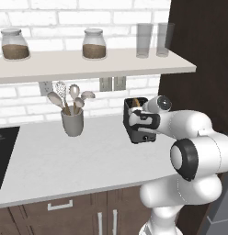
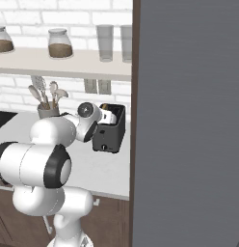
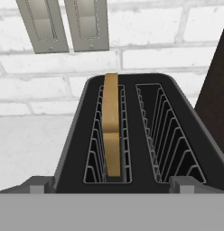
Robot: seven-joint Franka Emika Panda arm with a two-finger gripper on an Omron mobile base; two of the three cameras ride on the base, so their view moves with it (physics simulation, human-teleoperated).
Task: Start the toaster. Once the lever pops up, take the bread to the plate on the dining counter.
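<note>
In the hand view the gripper (image 3: 112, 188) sits at the very bottom edge, and just the tops of its two fingertips (image 3: 38, 185) show, one at the lower left and one at the lower right. They stand spread wide with nothing between them. Directly beyond them is the black slotted top of the toaster (image 3: 129, 135), its near end cut off by the frame. The bread (image 3: 111, 122) stands on edge in the left slot, its upper edge rising above the wire guides; the right slot holds nothing. The slice lies ahead of the fingertips, apart from them.

In the left base view the robot's wrist covers the toaster's front upper part, leaving the knob face and a sliver of bread visible. In the right base view the hand hides only the upper left end of the toaster. Farther back, a utensil cup (image 1: 72, 122) stands on the worktop (image 1: 65, 165), and jars (image 1: 94, 44) sit on the shelf (image 1: 88, 64).
</note>
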